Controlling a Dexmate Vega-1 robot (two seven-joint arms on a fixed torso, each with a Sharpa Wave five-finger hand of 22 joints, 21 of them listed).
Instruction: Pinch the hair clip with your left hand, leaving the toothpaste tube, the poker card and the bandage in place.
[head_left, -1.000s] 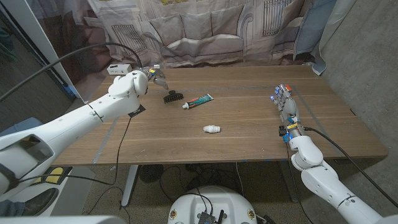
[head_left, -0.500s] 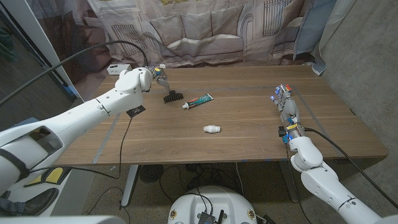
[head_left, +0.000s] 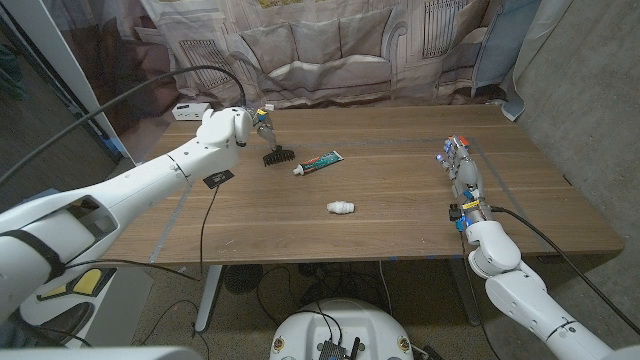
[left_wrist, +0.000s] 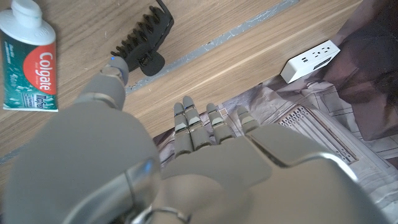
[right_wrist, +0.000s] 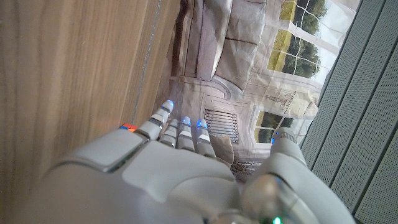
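The black toothed hair clip (head_left: 275, 155) lies on the far left part of the wooden table (head_left: 400, 200). My left hand (head_left: 243, 126) hovers just behind and left of it, fingers spread, holding nothing. In the left wrist view the thumb tip (left_wrist: 114, 67) is close beside the clip (left_wrist: 146, 42), and I cannot tell whether they touch. The toothpaste tube (head_left: 318, 162) lies right of the clip. The white bandage roll (head_left: 340, 207) sits mid-table. The dark poker card (head_left: 218, 179) lies beside my left forearm. My right hand (head_left: 461, 166) waits at the right side with straight fingers.
A white power strip (head_left: 192, 108) sits at the table's far left corner. A sofa-printed curtain (head_left: 330, 50) hangs behind the table. Bare wood lies between the bandage roll and my right hand.
My left hand has moved right and down toward the table, closing in on the hair clip. The right hand and the objects have stayed still.
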